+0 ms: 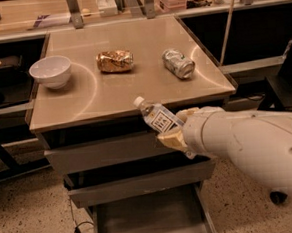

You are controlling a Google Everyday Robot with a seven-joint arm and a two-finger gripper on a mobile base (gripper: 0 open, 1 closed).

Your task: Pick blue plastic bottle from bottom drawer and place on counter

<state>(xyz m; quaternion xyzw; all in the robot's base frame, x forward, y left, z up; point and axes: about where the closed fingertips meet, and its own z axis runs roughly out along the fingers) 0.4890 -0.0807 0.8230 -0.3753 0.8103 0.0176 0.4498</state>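
Clear plastic white-capped bottle (pixel 157 117) clamped in cream two-finger gripper (pixel 173 130), near edge of glossy beige counter (pixel 109 93) | step: carrying up | next: lift above edge, reach far, set down

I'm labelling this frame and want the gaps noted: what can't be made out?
Camera view:
- blue plastic bottle: base hidden by the gripper, which holds it at the front edge of the counter; label print too small to read.
- bottom drawer: front part cut off by the picture's lower edge.
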